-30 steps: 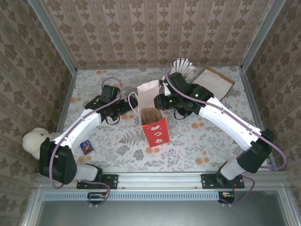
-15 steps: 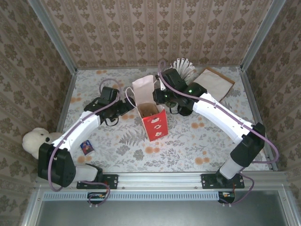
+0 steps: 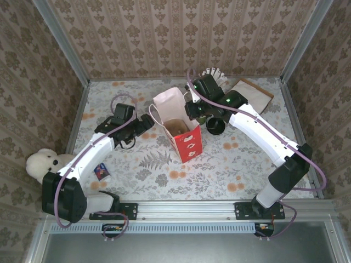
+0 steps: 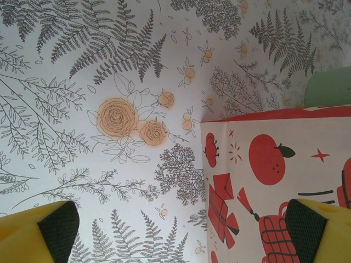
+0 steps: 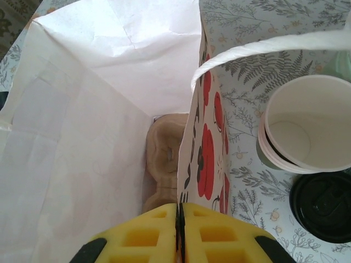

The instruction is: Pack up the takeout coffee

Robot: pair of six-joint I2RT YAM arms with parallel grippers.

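Observation:
The takeout coffee (image 3: 215,126) shows its round black lid on the table just right of the red-and-white paper bag (image 3: 186,143); the lid (image 5: 323,207) is also at the lower right of the right wrist view. My right gripper (image 3: 190,112) is shut on the bag's right wall (image 5: 205,159) at the rim, the yellow pads (image 5: 159,235) pressed together with the paper between them. Inside the open bag lies a brown cardboard tray (image 5: 164,159). My left gripper (image 3: 143,125) is open beside the bag's left side (image 4: 263,181), its fingertips (image 4: 55,224) wide apart.
A stack of lidless green cups (image 5: 307,123) stands next to the lidded cup. At the back are a holder of white-wrapped sticks (image 3: 215,75) and a flat brown bag (image 3: 253,94). A plush toy (image 3: 41,164) and a small blue packet (image 3: 101,171) sit at the left.
My right gripper has shut on the bag's wall and drawn back, shifting and tilting the bag to the right and uncovering the black lid. The left arm edged slightly left.

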